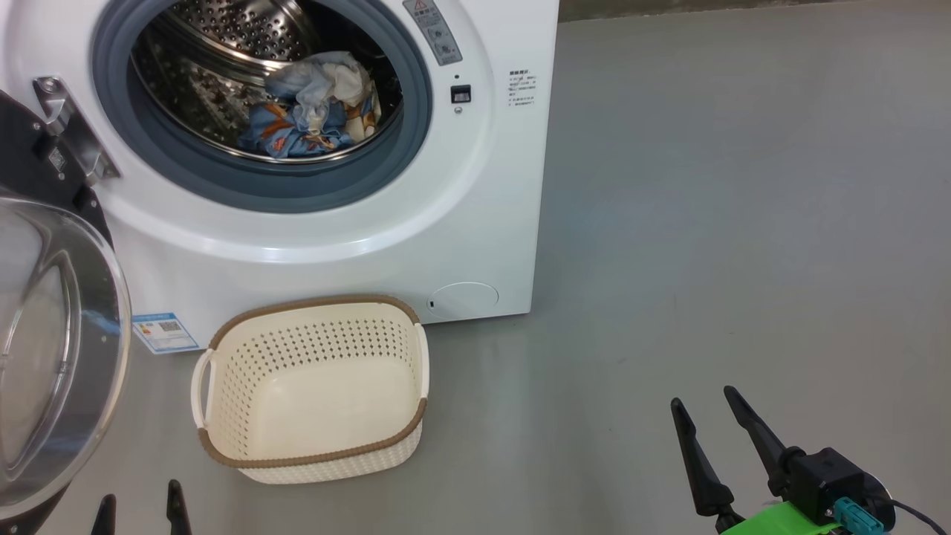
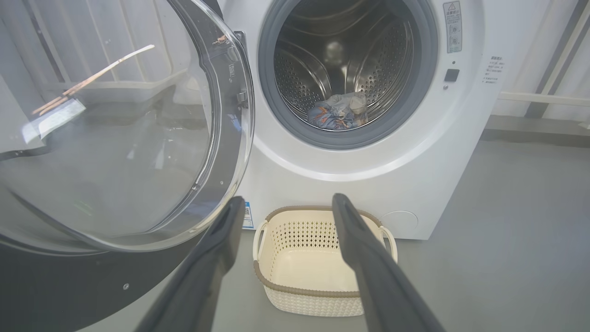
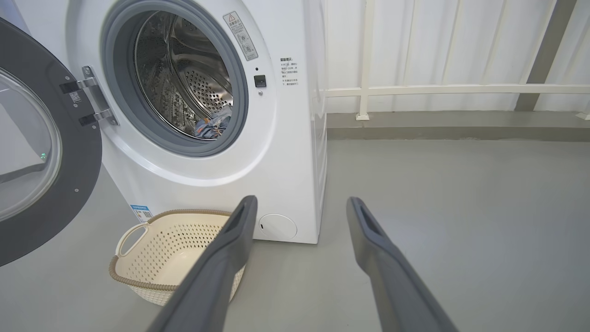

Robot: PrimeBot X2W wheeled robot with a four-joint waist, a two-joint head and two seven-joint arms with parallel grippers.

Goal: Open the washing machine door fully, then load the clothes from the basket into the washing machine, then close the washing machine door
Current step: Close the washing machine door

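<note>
Close by, the left jaws and the right jaws hang spread wide with nothing in them, and the basket [image 1: 319, 349] just past them on the floor [image 1: 706, 223] is empty. Farther off, the washing machine door [image 1: 67, 334] stands open on the left, and the clothes [image 1: 312, 119] lie inside the washing machine [image 1: 334, 245]. I think a weak push could leave the door unlatched, or loose cloth could get pinched.

The white washing machine [image 1: 475, 208] stands with its washing machine door [image 1: 52, 349] swung open on the left. The blue printed clothes [image 1: 316, 111] lie inside it. The cream basket [image 1: 319, 461] sits upright and empty just before it.
</note>
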